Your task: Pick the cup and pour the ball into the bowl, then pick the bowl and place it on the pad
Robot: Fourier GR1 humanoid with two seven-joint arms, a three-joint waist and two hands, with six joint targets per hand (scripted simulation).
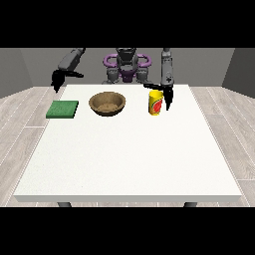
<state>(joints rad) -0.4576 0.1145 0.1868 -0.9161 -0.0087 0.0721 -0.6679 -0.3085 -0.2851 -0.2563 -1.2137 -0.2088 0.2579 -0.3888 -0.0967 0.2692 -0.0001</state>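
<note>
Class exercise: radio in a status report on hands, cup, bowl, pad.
Hand at view's right beside yellow cup, not gripping. Other hand hangs clear. Wooden bowl and green pad unobstructed.

Looks like a bare test room or robot lab more than anyone's home. One big white counter (pixel 129 149) fills the middle of the frame, standing on pale grey wood-plank flooring (pixel 20 114) that shows along the left and right edges. Plain grey walls (pixel 30 64) run across the top with nothing hung on them. A grey and purple humanoid robot (pixel 127 64) stands behind the counter at top centre. No furniture or kitchen fittings are visible, only that setup.
</note>
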